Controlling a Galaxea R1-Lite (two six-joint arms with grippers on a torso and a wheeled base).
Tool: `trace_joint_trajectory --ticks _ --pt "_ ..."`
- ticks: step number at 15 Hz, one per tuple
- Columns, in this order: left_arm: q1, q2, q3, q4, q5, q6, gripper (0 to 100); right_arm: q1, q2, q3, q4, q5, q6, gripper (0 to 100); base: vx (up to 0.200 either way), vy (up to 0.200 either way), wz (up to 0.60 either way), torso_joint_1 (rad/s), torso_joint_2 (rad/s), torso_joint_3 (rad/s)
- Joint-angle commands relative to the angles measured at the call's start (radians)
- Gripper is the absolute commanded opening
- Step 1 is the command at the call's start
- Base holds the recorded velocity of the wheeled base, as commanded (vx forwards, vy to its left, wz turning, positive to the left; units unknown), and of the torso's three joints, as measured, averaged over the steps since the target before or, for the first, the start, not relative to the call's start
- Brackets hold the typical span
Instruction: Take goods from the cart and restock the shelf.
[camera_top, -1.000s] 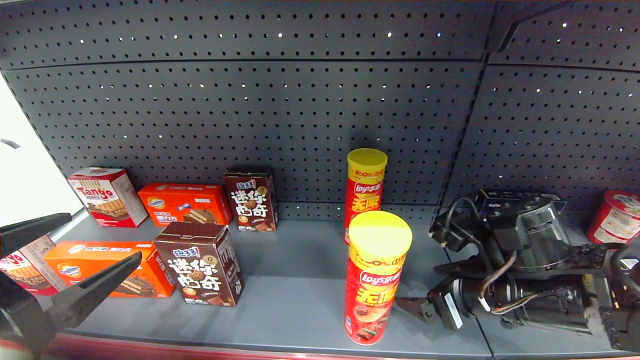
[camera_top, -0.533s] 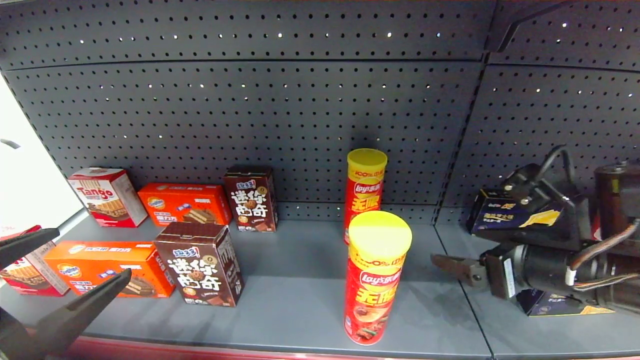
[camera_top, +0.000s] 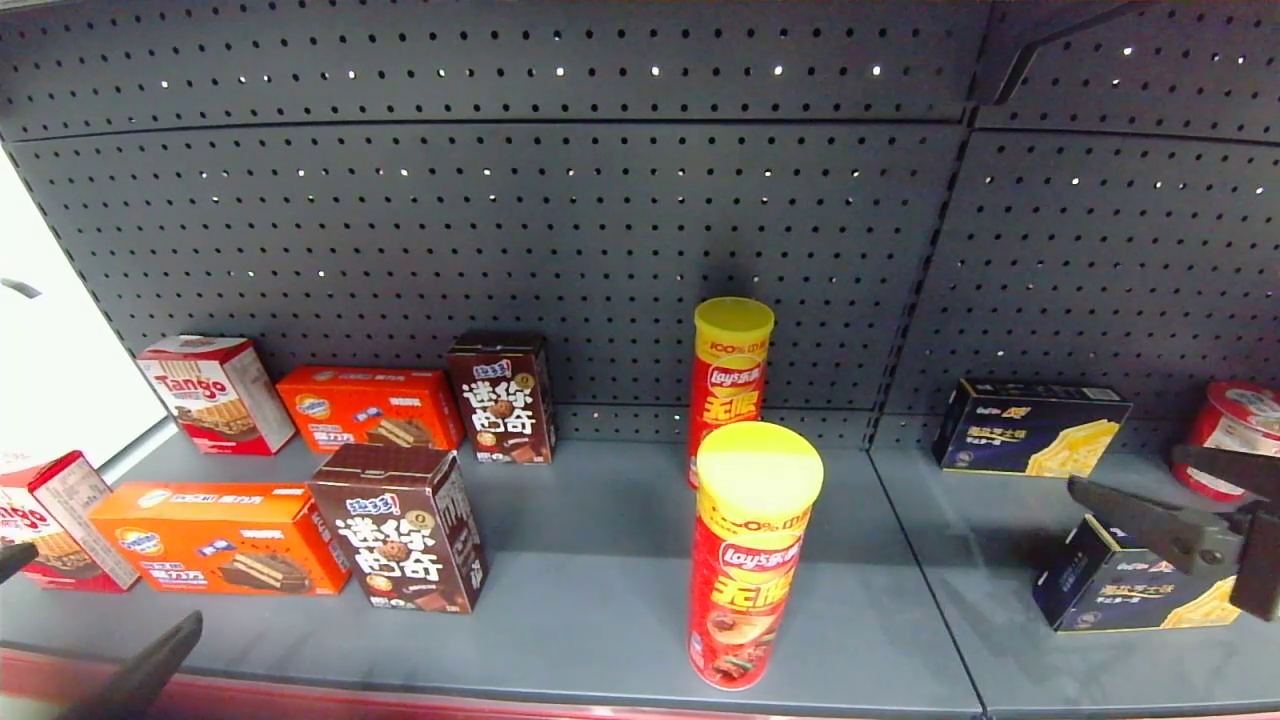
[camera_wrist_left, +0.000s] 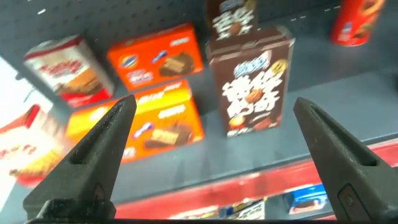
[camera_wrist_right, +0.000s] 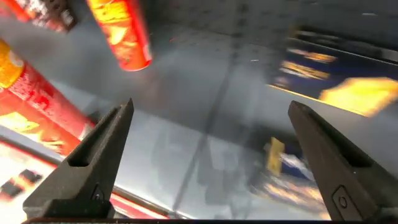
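Two yellow-lidded red chip cans stand upright mid-shelf, one at the front (camera_top: 755, 555) and one behind it (camera_top: 732, 370). My right gripper (camera_top: 1122, 468) is open and empty at the far right, over a dark blue box (camera_top: 1130, 590), well clear of the cans. In the right wrist view the right gripper (camera_wrist_right: 211, 107) spans bare shelf, with the cans (camera_wrist_right: 121, 31) off to one side. My left gripper (camera_top: 115, 582) is open and empty at the shelf's front left corner. In the left wrist view the left gripper (camera_wrist_left: 214, 104) faces a brown box (camera_wrist_left: 252, 81) and an orange box (camera_wrist_left: 161, 121).
The grey shelf (camera_top: 600, 560) has a perforated back wall and a red front lip (camera_wrist_left: 249, 183). Wafer boxes (camera_top: 215, 392), orange boxes (camera_top: 368, 405) and brown boxes (camera_top: 400, 525) fill the left. Another blue box (camera_top: 1030, 425) and a red tub (camera_top: 1235, 425) sit at the right.
My right arm has pulled back to the right, away from the front chip can, uncovering the blue boxes. My left gripper has drawn down and left toward the corner.
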Motion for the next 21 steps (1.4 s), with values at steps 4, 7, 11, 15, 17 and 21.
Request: trace_joint_trajectory --ticks 4,7,11,15,17,21 --pt "0.003 -0.203 0.05 0.17 0.065 0.0 100 -0.044 -0.288 0.171 0.015 -0.169 0.0 100 0.0 0.0 0.0 0.0 0.0 0.0" --pt "0.005 -0.347 0.051 0.321 0.122 -0.03 100 -0.237 -0.384 0.214 0.086 -0.177 0.0 100 0.0 0.0 0.0 0.0 0.0 0.0" --pt "0.006 -0.524 0.094 0.461 0.16 -0.041 100 -0.39 -0.548 0.287 0.144 -0.177 -0.014 100 0.0 0.0 0.0 0.0 0.0 0.0" --pt "0.025 -0.605 0.123 0.519 0.177 -0.044 100 -0.516 -0.754 0.333 0.247 -0.17 -0.021 100 0.0 0.0 0.0 0.0 0.0 0.0" --pt "0.026 -0.605 0.152 0.487 0.15 -0.06 100 -0.515 -0.834 0.378 0.253 -0.074 -0.03 100 0.0 0.0 0.0 0.0 0.0 0.0" --pt "0.026 -0.607 0.172 0.452 -0.108 -0.115 100 -0.518 -0.878 0.501 0.189 0.221 -0.132 100 0.0 0.0 0.0 0.0 0.0 0.0"
